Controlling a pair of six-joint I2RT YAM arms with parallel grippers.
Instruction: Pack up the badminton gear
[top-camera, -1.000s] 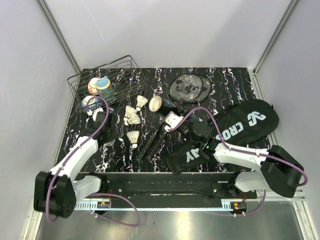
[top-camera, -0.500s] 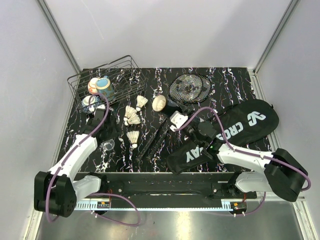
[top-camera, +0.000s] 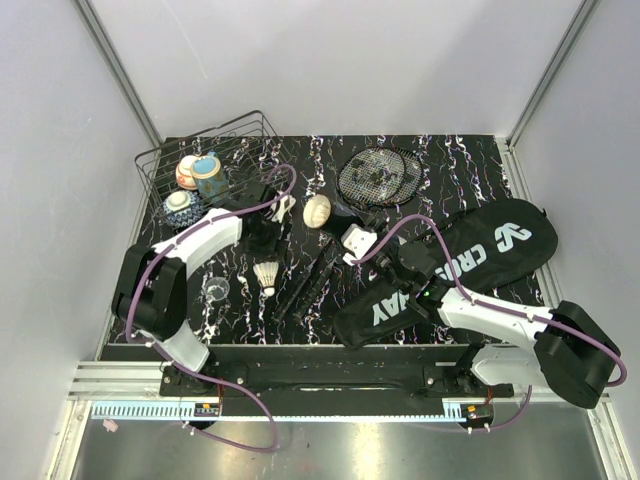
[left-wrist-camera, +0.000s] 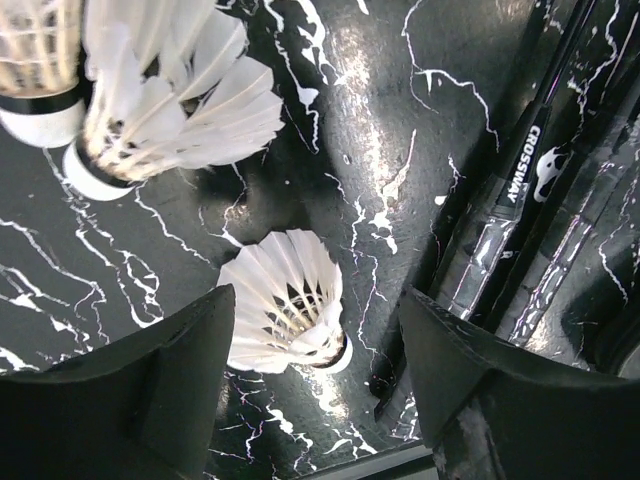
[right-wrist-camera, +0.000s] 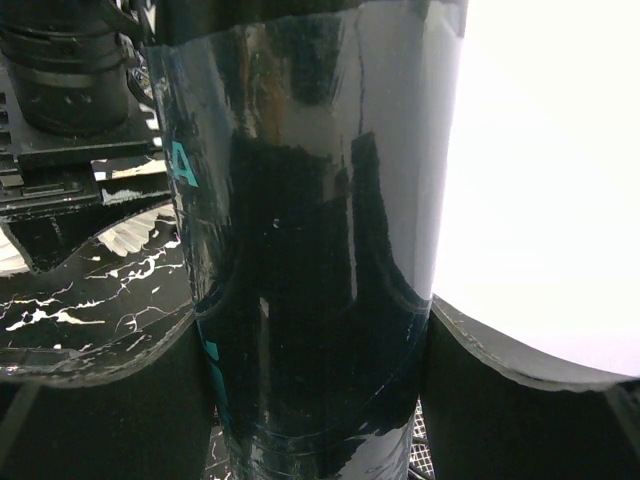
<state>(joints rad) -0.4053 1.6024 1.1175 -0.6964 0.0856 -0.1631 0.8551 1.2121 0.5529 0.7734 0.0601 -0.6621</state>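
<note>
Black marbled tabletop (top-camera: 470, 160) bore a white feather shuttlecock (left-wrist-camera: 285, 300). My left gripper (left-wrist-camera: 318, 330) hung over it, jaws apart. I judged it light and fragile, best pinched at its cork. My right gripper (right-wrist-camera: 315, 400) was clamped on the long glossy black tube (right-wrist-camera: 310, 200), probably stiff but slippery.

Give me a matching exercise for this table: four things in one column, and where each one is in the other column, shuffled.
Things
1. tube
2. CROSSWAY bag
3. racket heads
4. wire basket

Places
A. far-left corner of the table
B. far middle of the table
C. clamped in the right tool
D. lying across the right side of the table

Pairs: 1-C, 2-D, 3-B, 4-A
</note>
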